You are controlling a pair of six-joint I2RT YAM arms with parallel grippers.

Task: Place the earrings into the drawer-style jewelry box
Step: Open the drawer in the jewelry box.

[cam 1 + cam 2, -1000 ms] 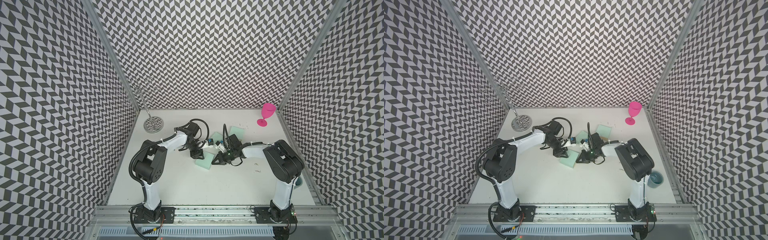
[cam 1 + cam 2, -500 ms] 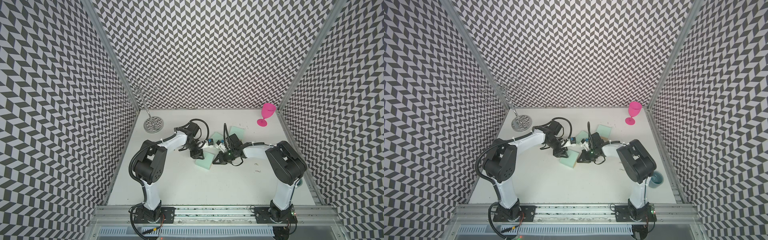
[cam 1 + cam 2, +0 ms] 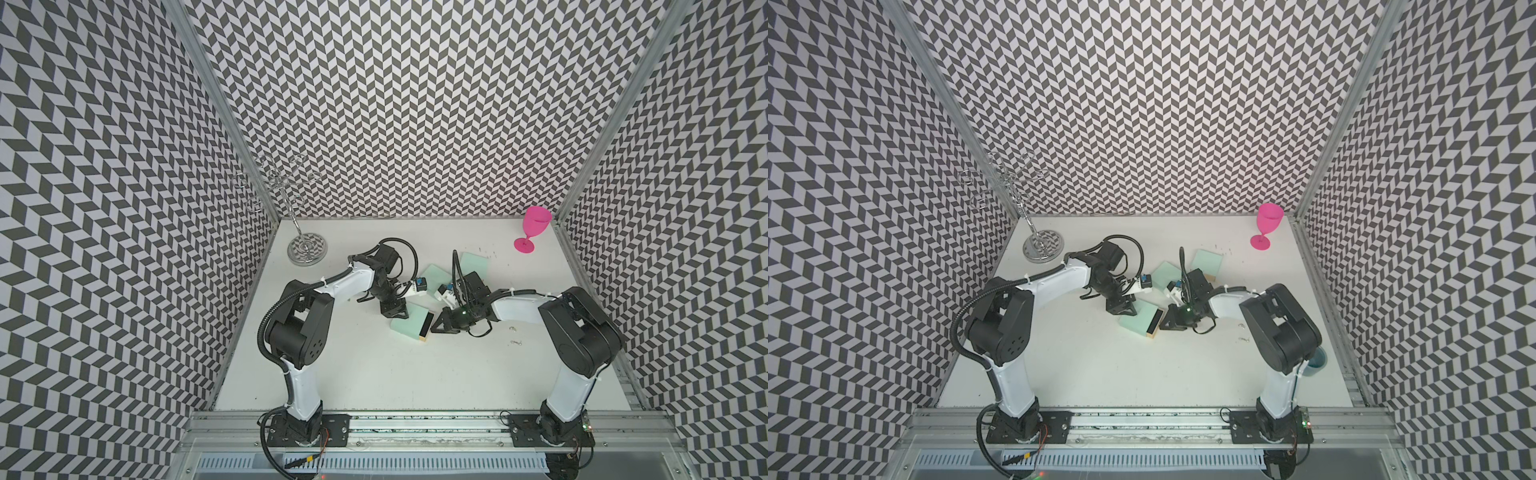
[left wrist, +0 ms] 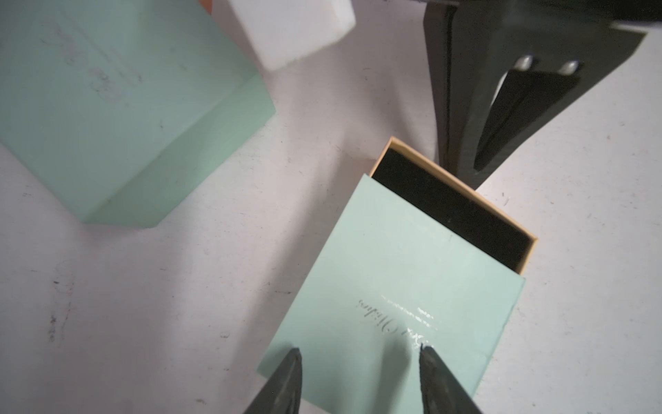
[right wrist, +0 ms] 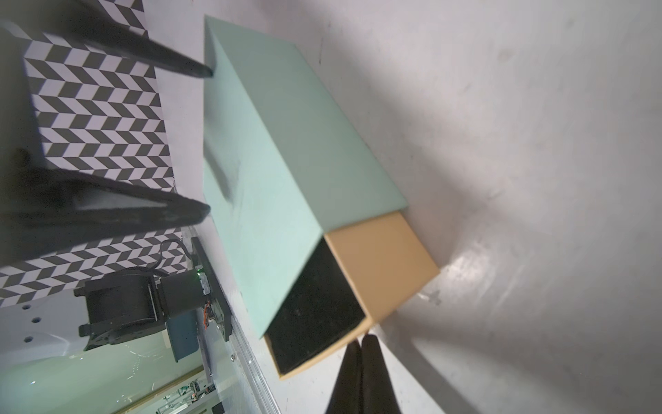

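White links (image 3: 351, 280), black joint housings (image 3: 301, 332), corrugated cable (image 3: 262, 328), tapered black gripper fingers (image 4: 283, 387); probably green LED (image 3: 464, 309).

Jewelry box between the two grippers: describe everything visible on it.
The jewelry box is a mint-green cardboard sleeve with silvery script, lying flat on the white table. Its tan drawer, black-lined and empty as seen, is slid partly out. The left gripper, jaws apart, sits at the closed end; the shut right gripper is at the drawer's front.

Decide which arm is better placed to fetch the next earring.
Right, probably. The earrings lie on the table beside that arm, though the right gripper is shut on the drawer's pull; the left gripper rests spread on the box sleeve.
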